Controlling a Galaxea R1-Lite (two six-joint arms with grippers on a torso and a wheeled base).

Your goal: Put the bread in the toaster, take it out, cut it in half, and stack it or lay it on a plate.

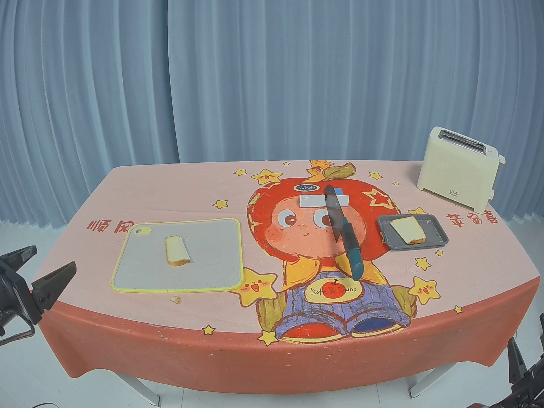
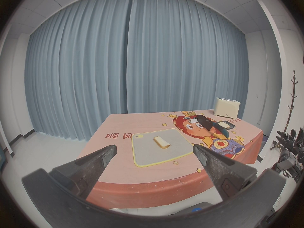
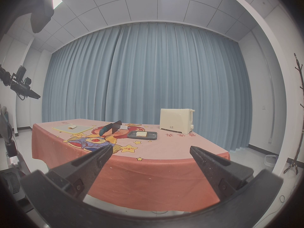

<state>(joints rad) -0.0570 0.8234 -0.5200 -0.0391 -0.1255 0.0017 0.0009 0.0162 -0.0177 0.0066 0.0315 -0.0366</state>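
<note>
Bread, first piece (image 1: 177, 250): lying flat on the grey cutting board (image 1: 215, 256), left part of the table (image 1: 170, 194).
Bread, second piece (image 1: 408, 229): lying on the dark plate (image 1: 437, 235), right of centre.
Toaster (image 1: 458, 168): cream, far right corner, behind the plate.
Knife (image 1: 344, 230): table centre, between board and plate, blade tip on a white block (image 1: 311, 200).
Left gripper (image 1: 52, 258): fingers spread wide, holding nothing, off the table's left front edge.
Right gripper (image 3: 151, 148): fingers spread wide, holding nothing, off the table's right side.
</note>
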